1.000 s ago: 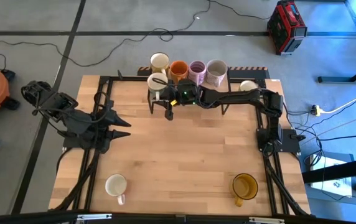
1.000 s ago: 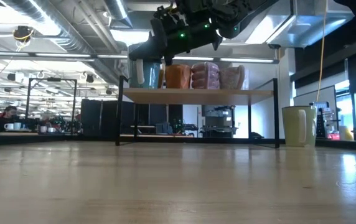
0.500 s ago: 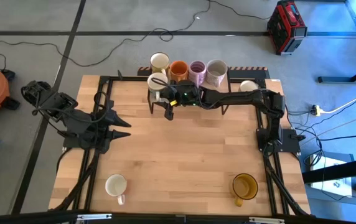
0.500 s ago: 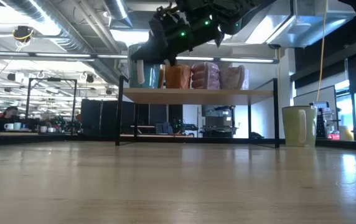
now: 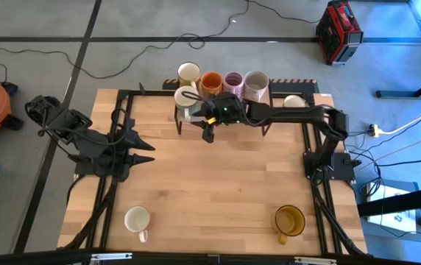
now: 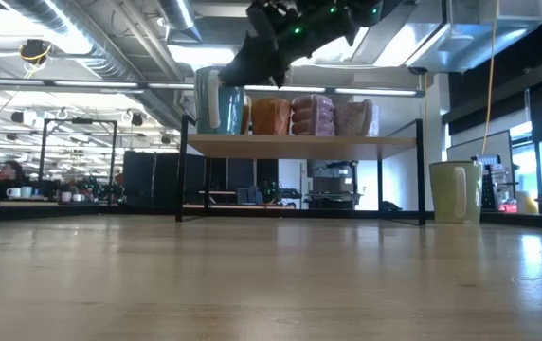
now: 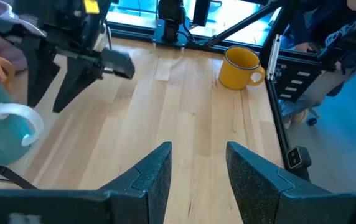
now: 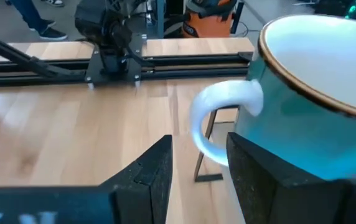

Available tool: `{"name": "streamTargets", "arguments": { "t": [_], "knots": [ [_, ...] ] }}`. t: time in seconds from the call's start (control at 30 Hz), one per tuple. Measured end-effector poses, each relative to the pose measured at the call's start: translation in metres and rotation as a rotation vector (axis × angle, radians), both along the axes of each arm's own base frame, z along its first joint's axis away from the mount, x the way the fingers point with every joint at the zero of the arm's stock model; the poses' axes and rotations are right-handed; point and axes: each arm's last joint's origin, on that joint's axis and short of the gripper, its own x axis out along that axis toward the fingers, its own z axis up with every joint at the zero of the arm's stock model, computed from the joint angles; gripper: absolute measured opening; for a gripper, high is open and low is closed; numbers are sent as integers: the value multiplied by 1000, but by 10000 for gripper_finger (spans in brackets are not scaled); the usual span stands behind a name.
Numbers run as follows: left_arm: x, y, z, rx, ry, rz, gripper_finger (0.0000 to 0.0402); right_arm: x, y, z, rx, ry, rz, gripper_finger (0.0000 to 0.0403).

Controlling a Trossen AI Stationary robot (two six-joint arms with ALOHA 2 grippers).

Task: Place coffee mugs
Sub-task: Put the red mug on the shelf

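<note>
Since a second ago the right gripper (image 5: pixel 209 135) has drawn back from the teal mug (image 5: pixel 186 96) on the raised shelf (image 5: pixel 269 101), sliding toward the table's right side and leaving that mug standing by itself; its fingers (image 8: pixel 156 165) are parted with only bare air between them, holding nothing. At the near edge of the wooden table (image 5: pixel 210 184) two mugs stand upright, mouths up: a red mug (image 5: pixel 137 218) on the left with its handle pointing toward the near edge, and an amber-yellow mug (image 5: pixel 289 219) on the right with its handle also pointing toward the near edge. Midway up the left side the left gripper (image 5: pixel 146 152) waits high over the table, its fingers (image 7: pixel 154 171) spread apart and empty, pointing across the table toward the right. Farther back, the just-released teal mug sits upright at the shelf's left front, its handle (image 8: pixel 218 121) facing the right gripper, which is just beside it. Behind it a row of four upright mugs runs left to right along the shelf: a cream mug (image 5: pixel 188 72), an orange mug (image 5: pixel 211 82), a lilac mug (image 5: pixel 233 81) and a grey-white mug (image 5: pixel 256 83), each touching or almost touching its neighbour. One more pale mug (image 5: pixel 294 101) stands on the table at the far right, just off the shelf's right end, upright in the low view (image 6: pixel 455 190).
</note>
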Motion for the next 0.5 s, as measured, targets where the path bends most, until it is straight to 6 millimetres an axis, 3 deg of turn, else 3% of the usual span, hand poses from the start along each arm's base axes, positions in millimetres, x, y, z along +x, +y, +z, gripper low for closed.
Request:
{"name": "streamTargets", "arguments": {
  "t": [0.27,0.5],
  "knots": [
    [0,0,0,6,0,-2,147,-24,19,21,81,86,-5,140],
    [8,-6,-5,-5,41,-33,147,-37,75,32,115,162,49,140]
  ]
}}
